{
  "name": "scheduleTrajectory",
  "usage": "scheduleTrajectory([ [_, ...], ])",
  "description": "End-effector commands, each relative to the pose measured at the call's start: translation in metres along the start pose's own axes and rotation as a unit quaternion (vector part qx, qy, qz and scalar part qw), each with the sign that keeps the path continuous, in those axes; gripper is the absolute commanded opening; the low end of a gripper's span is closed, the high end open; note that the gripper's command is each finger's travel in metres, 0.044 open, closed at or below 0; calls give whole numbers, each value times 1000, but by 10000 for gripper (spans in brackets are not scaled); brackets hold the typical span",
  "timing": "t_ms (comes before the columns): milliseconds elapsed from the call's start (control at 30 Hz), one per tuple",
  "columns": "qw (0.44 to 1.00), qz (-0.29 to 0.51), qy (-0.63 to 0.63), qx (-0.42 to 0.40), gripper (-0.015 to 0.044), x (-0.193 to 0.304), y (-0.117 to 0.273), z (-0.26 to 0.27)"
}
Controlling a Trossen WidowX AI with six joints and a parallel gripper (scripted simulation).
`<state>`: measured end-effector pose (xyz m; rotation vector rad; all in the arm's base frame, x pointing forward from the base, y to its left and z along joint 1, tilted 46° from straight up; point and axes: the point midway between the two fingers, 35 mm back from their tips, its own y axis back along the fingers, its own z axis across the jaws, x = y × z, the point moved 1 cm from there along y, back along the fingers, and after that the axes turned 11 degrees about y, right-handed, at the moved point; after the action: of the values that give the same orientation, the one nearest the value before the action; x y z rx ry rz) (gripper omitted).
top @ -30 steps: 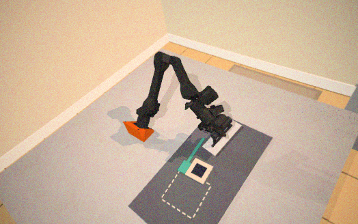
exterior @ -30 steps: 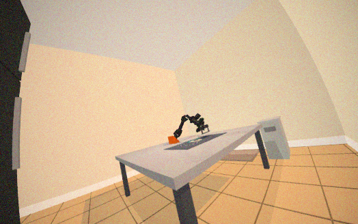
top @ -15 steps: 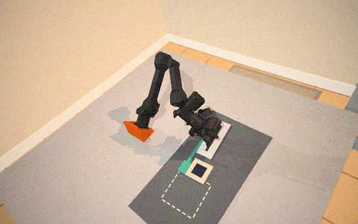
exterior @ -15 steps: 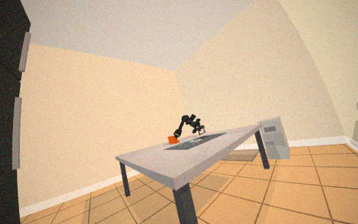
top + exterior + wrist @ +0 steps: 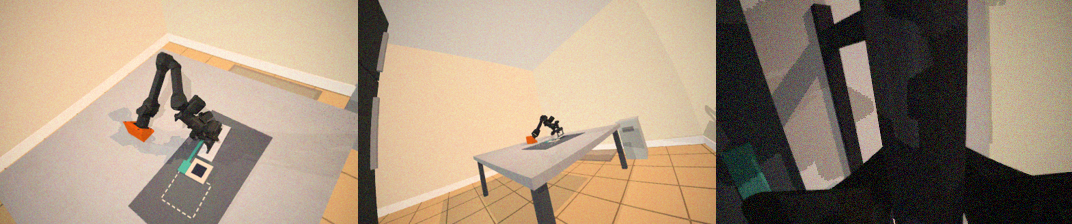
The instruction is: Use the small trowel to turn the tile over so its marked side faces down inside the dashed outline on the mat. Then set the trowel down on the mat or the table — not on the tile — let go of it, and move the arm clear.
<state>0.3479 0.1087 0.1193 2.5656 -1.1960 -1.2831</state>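
The trowel, with a pale plate and a raised black handle, is in my gripper, which is shut on it. The plate is over the dark mat, its lower end close to the tile's upper corner. I cannot tell how high it is. The cream tile lies flat on the mat with its dark square mark facing up. The tile is at the upper side of the dashed outline, mostly outside it. The fingertips are largely hidden by the arm.
A teal flat-bladed tool lies on the mat, its blade against the tile's left side and its thin handle running up beneath my gripper. The orange arm base stands on the grey table left of the mat.
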Motion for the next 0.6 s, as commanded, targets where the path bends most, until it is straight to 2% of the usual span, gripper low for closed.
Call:
scheduleTrajectory([
  [0,1000,3,-2,5,0,1,-3,2],
  [567,1000,4,-4,5,0,9,-10,12],
])
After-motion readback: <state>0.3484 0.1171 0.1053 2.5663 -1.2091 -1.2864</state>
